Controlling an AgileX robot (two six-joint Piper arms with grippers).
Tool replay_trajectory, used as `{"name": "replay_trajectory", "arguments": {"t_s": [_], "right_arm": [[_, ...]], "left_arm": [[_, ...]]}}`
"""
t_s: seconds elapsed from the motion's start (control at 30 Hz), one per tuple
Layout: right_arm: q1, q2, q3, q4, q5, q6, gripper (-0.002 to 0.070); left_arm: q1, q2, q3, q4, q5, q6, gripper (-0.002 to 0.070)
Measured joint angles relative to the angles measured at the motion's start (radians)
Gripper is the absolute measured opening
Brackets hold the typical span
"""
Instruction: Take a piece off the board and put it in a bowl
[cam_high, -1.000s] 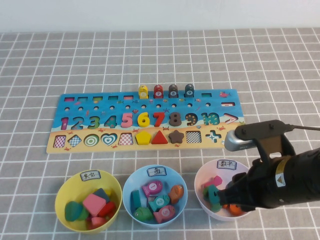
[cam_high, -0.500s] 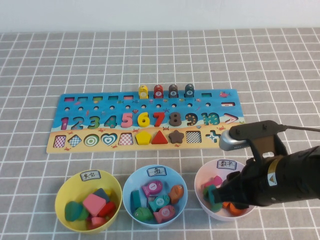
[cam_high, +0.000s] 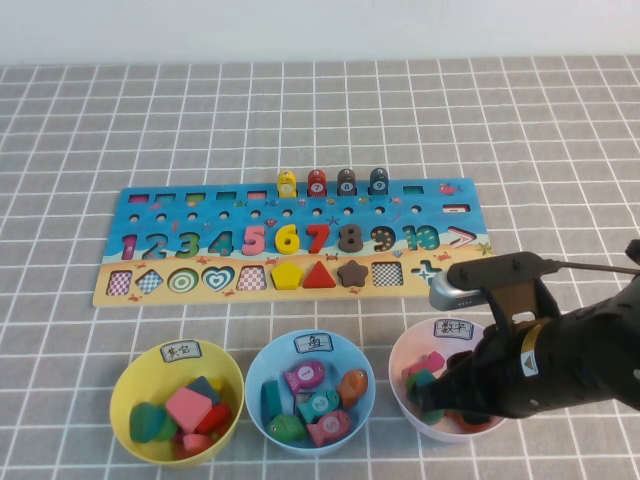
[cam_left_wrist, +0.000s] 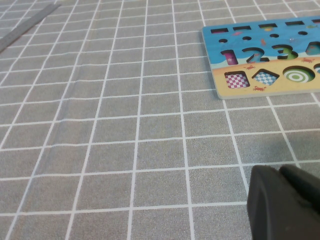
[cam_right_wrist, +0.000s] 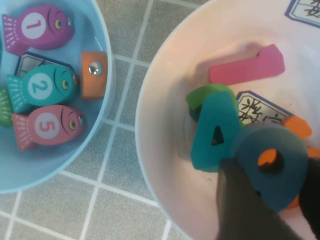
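My right gripper (cam_right_wrist: 272, 187) is partly open at the piece, a dark slate-blue numeral 9 (cam_right_wrist: 292, 162), low inside the pale-pink bowl (cam_right_wrist: 150, 125). Under it lie a teal 4 (cam_right_wrist: 215, 131), a pink 1 (cam_right_wrist: 247, 66), a green piece and orange pieces. In the high view the right arm covers much of this bowl (cam_high: 403, 352), which bears a white label (cam_high: 452, 327); the gripper (cam_high: 437, 398) is mostly hidden there. The board (cam_high: 290, 203) lies behind the bowls. My left gripper (cam_left_wrist: 285, 200) is shut and empty over bare cloth, left of the board's end (cam_left_wrist: 270, 91).
A light-blue bowl (cam_high: 257, 362) with fish pieces and a yellow bowl (cam_high: 124, 372) with shape pieces stand left of the pink bowl. Several pegs (cam_high: 331, 182) stand along the board's far edge. A grey checked cloth covers the table.
My right arm has moved a little left and lower, deeper into the pink bowl. Nothing else has moved.
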Motion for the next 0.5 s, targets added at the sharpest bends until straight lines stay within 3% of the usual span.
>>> {"name": "replay_trajectory", "arguments": {"t_s": [0.13, 0.3, 0.5], "right_arm": [[0.000, 0.000, 0.000, 0.000, 0.002, 0.000, 0.0250], [0.000, 0.000, 0.000, 0.000, 0.004, 0.000, 0.0368], [0.000, 0.000, -0.011, 0.000, 0.025, 0.000, 0.0373]], "left_arm": [[0.000, 0.000, 0.000, 0.000, 0.000, 0.000, -0.0003], [0.000, 0.000, 0.000, 0.000, 0.000, 0.000, -0.0003], [0.000, 0.000, 0.000, 0.000, 0.000, 0.000, -0.0004]]}}
